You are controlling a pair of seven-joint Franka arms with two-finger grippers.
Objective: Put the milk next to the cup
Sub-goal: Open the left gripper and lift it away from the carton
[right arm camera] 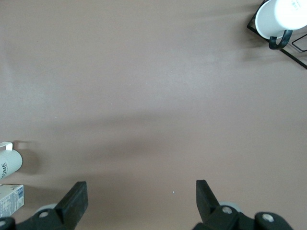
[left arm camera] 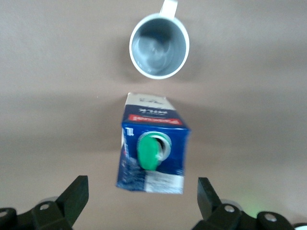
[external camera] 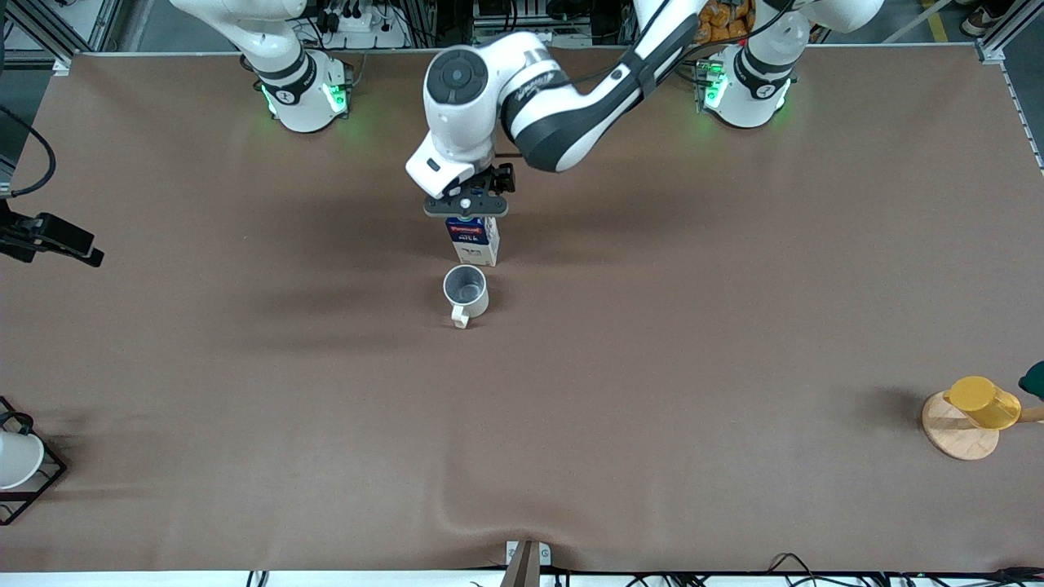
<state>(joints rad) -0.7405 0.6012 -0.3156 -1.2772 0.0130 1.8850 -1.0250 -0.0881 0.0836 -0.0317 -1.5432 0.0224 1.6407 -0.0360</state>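
The milk point(external camera: 473, 239) stands upright on the brown table point(external camera: 734, 326), a little above the middle of the front view, its red label facing the camera and its green-rimmed cap point(left arm camera: 149, 152) on top. Of what the pictures show, the table is largest, filling nearly the whole front view. Next come the arms: the left arm reaches in from the upper right of that view, and the left gripper point(external camera: 466, 205) hangs directly over the carton. In the left wrist view its fingers point(left arm camera: 76, 192) are spread wide, one on each side of the carton and clear of it, gripping nothing. The right arm waits at the upper left of the front view; the right gripper point(right arm camera: 139, 201) shows at the left edge of that view and in its own wrist view, its fingers also spread wide over bare table.

The cup point(external camera: 466, 292) sits just below the carton in the front view, nearer the camera and not touching it, handle pointing toward the camera.

A yellow cup point(external camera: 984, 402) on a round wooden base point(external camera: 956, 432) lies at the lower right, a white cup point(external camera: 16, 458) in a black wire frame point(external camera: 37, 481) at the lower left.
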